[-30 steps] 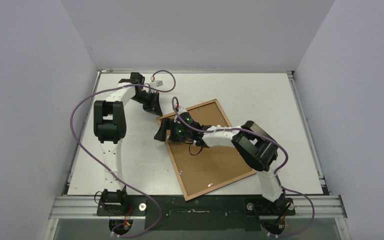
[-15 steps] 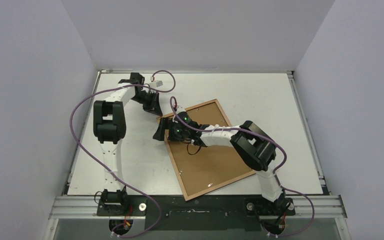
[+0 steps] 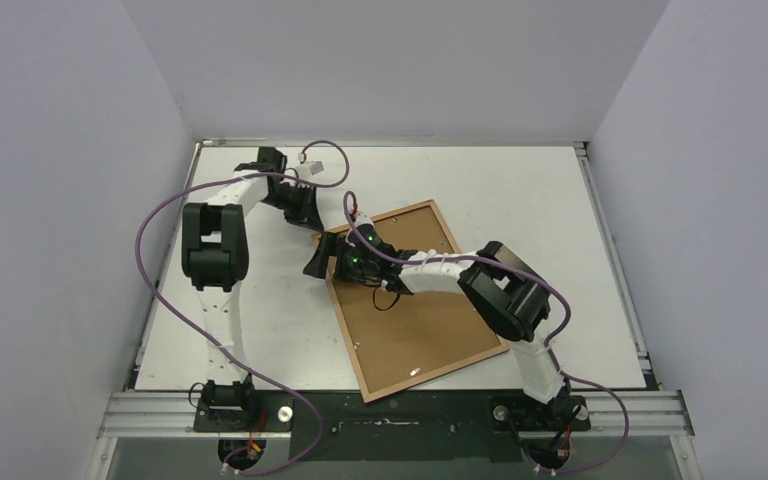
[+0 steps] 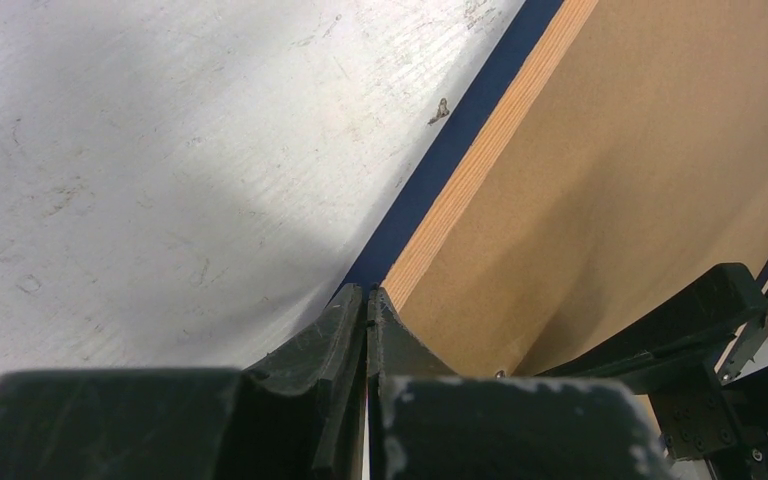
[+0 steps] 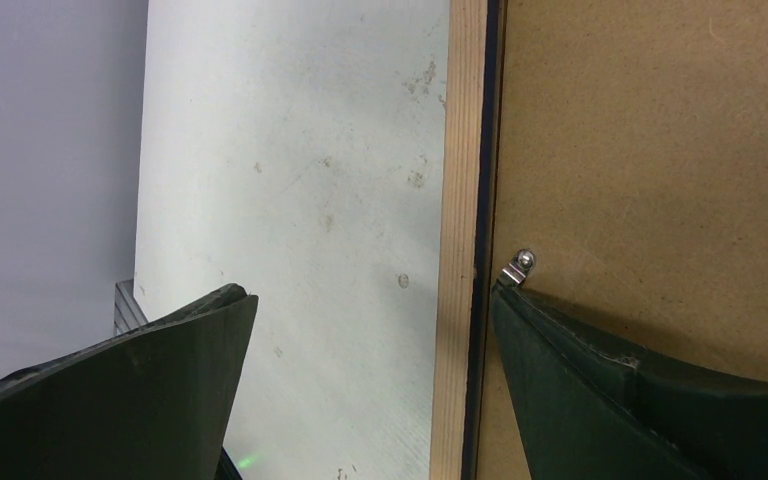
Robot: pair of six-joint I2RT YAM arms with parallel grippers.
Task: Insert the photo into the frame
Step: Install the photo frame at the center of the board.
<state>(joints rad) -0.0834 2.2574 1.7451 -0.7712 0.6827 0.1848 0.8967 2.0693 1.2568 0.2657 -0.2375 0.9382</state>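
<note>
The frame (image 3: 440, 370) lies tilted in the middle of the table with its light wood side up and a brown backing board (image 3: 415, 320) inside it. The photo is not in view. My left gripper (image 3: 312, 222) is shut, its tips (image 4: 368, 292) at the frame's far left corner, where the wood edge (image 4: 490, 140) and dark blue side (image 4: 455, 130) show. My right gripper (image 3: 318, 265) is open and straddles the frame's left rail (image 5: 460, 200). One finger is over the table and the other finger (image 5: 580, 370) is over the board, beside a metal clip (image 5: 517, 268).
The white table (image 3: 260, 330) is walled at the back and both sides. Purple cables (image 3: 160, 260) loop off both arms. A small metal tab (image 3: 417, 372) sits near the frame's near edge. The arm bases stand on the front rail (image 3: 390, 412).
The frame has slid and turned slightly, its near corner moving left. The right gripper has shifted a little left with it. The left gripper stays shut at the far corner.
</note>
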